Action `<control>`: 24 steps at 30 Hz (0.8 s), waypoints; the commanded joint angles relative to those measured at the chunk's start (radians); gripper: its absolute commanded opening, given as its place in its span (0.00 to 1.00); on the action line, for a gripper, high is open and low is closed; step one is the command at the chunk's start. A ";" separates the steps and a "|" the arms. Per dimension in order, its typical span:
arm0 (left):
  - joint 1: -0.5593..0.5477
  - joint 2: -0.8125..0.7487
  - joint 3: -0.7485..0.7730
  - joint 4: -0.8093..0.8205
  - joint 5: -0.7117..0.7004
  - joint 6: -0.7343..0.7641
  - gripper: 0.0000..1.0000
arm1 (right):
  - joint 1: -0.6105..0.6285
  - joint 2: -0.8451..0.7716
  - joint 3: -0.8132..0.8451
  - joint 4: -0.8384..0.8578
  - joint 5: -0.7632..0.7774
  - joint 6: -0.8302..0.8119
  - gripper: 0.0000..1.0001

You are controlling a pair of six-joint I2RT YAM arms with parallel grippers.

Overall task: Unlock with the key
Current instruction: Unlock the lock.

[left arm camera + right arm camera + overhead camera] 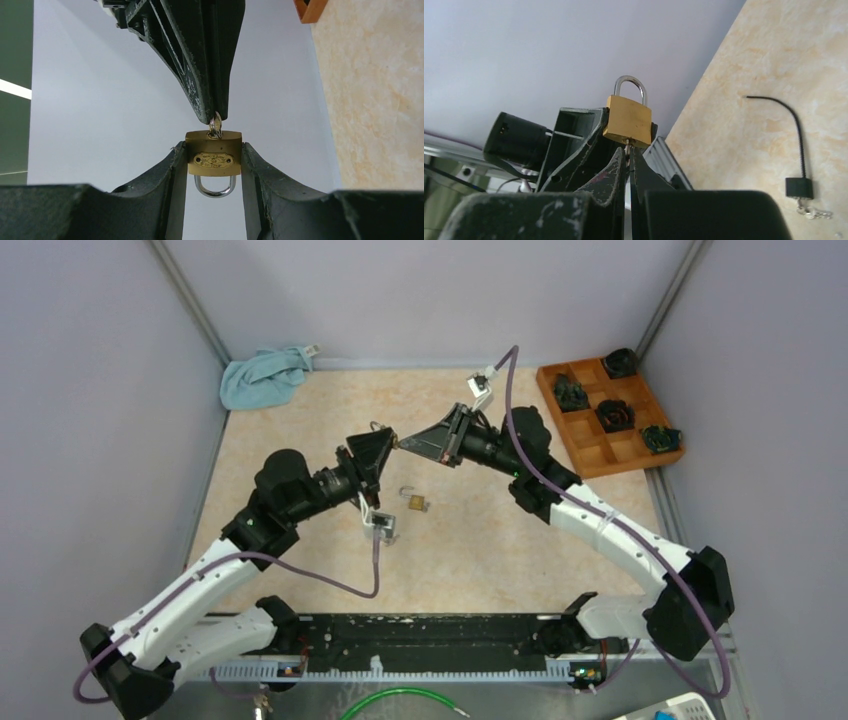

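Beige speckled desk (480,560), grey walls on three sides. L arm (200,590) and R arm (620,530) reach in from the near edge and meet tip to tip above mid-desk. Wooden tray (592,447) sits back right w/ dark clumps (614,415) in four of its compartments. A blue cloth (262,378) is bunched in the back-left corner.

L claw (213,150) is part-closed, with one finger on each narrow side of a brass padlock (626,119), held off the desk. R claw (629,152) is pinched shut, tips right at the lock's bottom face.

Padlock's long axis, shackle to keyhole, runs approx in line w/ the R claw. The shackle end points away from the R claw and back btwn the L fingers, and the keyhole end faces the R claw. Both shackle legs look seated in the body.

A 2nd small padlock (416,502) lies on the desk, just nearer than the claws in the top view. R wrist view also shows a small black block (799,187) on the desk w/ a thin black cable and a bit of chain.

Key (215,127) is gripped in the R claw tips, shank in line w/ the lock's long axis and meeting its bottom face. Only a sliver of metal shows.
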 commanded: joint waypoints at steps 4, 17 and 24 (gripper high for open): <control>-0.076 -0.004 -0.058 0.236 0.023 0.113 0.00 | -0.004 -0.024 -0.110 0.314 -0.048 0.286 0.00; -0.095 -0.010 -0.134 0.376 0.017 0.193 0.00 | -0.035 0.013 -0.216 0.610 -0.044 0.554 0.00; -0.098 -0.004 -0.180 0.466 0.022 0.271 0.00 | -0.034 0.019 -0.241 0.652 -0.012 0.604 0.00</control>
